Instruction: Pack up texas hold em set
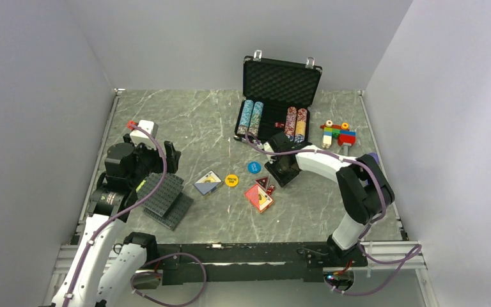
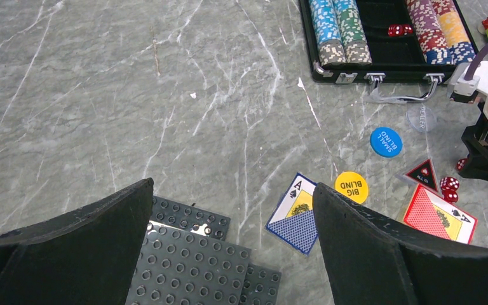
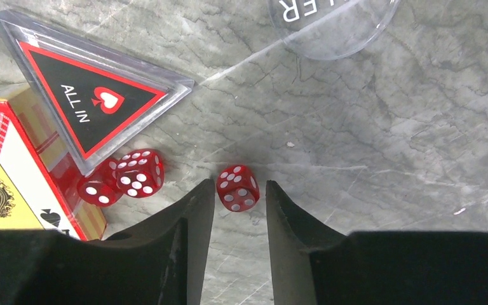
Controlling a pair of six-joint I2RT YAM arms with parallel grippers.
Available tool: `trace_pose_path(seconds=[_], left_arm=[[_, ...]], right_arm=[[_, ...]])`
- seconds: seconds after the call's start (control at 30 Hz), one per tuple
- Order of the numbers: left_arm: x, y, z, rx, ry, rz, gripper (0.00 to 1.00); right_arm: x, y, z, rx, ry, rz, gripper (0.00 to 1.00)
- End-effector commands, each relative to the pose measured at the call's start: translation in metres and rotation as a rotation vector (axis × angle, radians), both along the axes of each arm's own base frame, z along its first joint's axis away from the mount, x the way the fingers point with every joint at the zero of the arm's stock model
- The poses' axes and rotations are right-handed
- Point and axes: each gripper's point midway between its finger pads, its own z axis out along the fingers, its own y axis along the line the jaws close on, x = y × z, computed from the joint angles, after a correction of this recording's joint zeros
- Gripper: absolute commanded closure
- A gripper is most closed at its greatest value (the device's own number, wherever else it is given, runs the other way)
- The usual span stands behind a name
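Observation:
The black briefcase (image 1: 281,80) stands open at the back, with chip rows (image 2: 337,25) and red dice (image 2: 399,29) inside. On the table lie the blue button (image 1: 254,167), yellow button (image 1: 231,180), red-triangle button (image 3: 95,101), a clear dealer button (image 3: 330,25), a red card deck (image 1: 259,197) and a blue card deck (image 1: 208,183). My right gripper (image 3: 239,184) is low on the table, its jaws narrowly open around one red die (image 3: 237,190). Two more dice (image 3: 141,173) lie by the triangle. My left gripper (image 2: 233,185) is wide open and empty.
Dark grey studded building plates (image 1: 165,197) lie stacked under my left gripper, also in the left wrist view (image 2: 190,260). A colourful toy-block figure (image 1: 337,134) stands right of the briefcase. Grey walls close in the table on three sides.

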Motion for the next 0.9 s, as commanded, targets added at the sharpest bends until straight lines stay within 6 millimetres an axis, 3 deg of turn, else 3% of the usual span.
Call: trace_pose_path(seconds=[0.0, 0.37, 0.47, 0.73, 0.87], left_arm=[[0.002, -0.004, 0.015, -0.002, -0.064, -0.023, 0.01], [0.002, -0.004, 0.016, -0.004, -0.065, -0.023, 0.01], [0.001, -0.004, 0.016, -0.005, -0.065, -0.026, 0.01], [0.001, -0.004, 0.016, -0.005, -0.066, -0.026, 0.01], [0.001, -0.004, 0.016, -0.004, -0.064, -0.023, 0.01]], right_arm=[[0.017, 0.006, 0.011, 0.004, -0.055, 0.004, 0.63], [0.014, 0.008, 0.011, 0.016, -0.023, -0.089, 0.78], [0.012, 0.008, 0.009, 0.029, -0.016, -0.191, 0.88], [0.019, -0.005, 0.007, 0.011, -0.093, -0.541, 0.94], [0.022, -0.008, 0.007, 0.009, -0.122, -0.603, 0.90]])
